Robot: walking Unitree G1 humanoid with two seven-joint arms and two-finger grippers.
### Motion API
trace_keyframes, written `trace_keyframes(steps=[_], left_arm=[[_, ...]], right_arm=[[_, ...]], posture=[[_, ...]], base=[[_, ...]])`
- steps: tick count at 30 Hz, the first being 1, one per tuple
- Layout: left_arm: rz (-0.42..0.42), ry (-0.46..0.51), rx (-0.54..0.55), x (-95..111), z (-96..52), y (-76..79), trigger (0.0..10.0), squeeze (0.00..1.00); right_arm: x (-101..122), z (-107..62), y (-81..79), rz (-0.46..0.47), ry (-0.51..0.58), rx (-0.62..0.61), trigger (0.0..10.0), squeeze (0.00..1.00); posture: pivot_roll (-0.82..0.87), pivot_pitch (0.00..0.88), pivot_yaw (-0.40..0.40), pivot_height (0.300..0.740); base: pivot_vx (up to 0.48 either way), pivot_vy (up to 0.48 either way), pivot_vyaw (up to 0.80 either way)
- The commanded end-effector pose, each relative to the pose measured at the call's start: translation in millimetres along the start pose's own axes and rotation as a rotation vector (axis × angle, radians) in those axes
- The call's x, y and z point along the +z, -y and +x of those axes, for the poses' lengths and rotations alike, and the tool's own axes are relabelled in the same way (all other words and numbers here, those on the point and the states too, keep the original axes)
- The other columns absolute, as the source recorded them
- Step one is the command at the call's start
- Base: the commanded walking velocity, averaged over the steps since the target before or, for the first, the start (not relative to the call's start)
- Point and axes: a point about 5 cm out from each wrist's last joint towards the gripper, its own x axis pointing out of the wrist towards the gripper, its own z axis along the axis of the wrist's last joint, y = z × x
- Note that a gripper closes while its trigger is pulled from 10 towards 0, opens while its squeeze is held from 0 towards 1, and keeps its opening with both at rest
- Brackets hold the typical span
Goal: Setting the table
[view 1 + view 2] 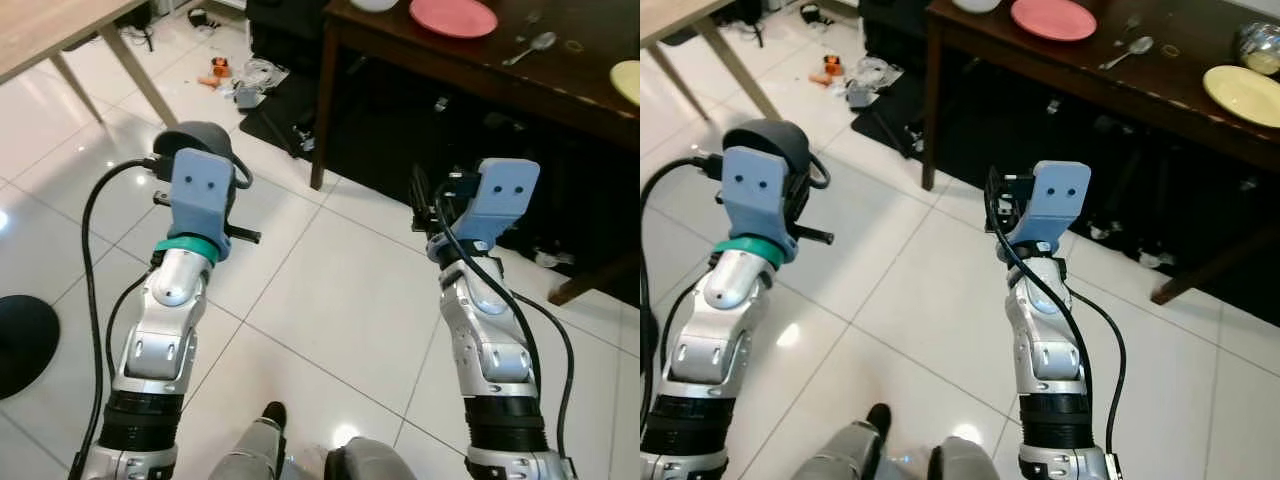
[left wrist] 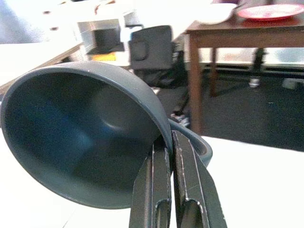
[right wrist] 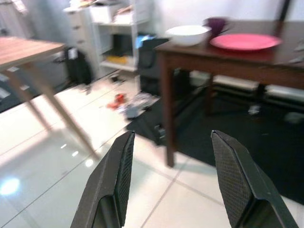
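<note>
My left pincer (image 2: 173, 156) pinches the rim of a dark grey mug (image 2: 71, 137), held tilted above the floor tiles (image 1: 330, 300). My right pincer (image 3: 173, 180) is spread, holding nothing. Dark wooden surface (image 1: 1160, 85) ahead carries pink plate (image 1: 1054, 18), spoon (image 1: 1127, 50), yellow plate (image 1: 1243, 94)

Bright overhead light glares off the glossy floor tiles (image 1: 330, 290); wrist views are soft and overexposed at the background; deep shadow beneath the bench (image 1: 1160, 90).

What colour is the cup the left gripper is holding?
Dark grey: the cup, pinched at its rim by the left gripper; clearest in the left wrist view.
</note>
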Motion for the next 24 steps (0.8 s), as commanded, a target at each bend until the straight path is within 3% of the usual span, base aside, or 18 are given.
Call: trace_keyframes(steps=[1, 11, 24], left_arm=[[0.016, -0.015, 0.004, -2.6, -0.3, 0.3, 10.0, 0.0], [0.076, 0.0, 0.014, -1.0, 2.9, -2.9, 10.0, 0.0], [0.073, 0.007, 0.011, 0.9, 5.5, -0.3, 10.0, 0.0]], right_arm=[[-4.4, -1.8, 1.8, 0.003, -0.022, -0.007, 10.0, 0.0], [-1.7, -0.3, 7.4, 0.006, -0.008, -0.044, 10.0, 0.0], [-0.7, 0.4, 11.0, 0.007, -0.003, -0.073, 10.0, 0.0]], posture=[[0.04, 0.041, 0.006, 0.74], [0.04, 0.046, 0.01, 0.74], [0.04, 0.049, 0.014, 0.74]], base=[[0.0, 0.0, 0.79], [0.0, 0.0, 0.79], [0.0, 0.0, 0.79]])
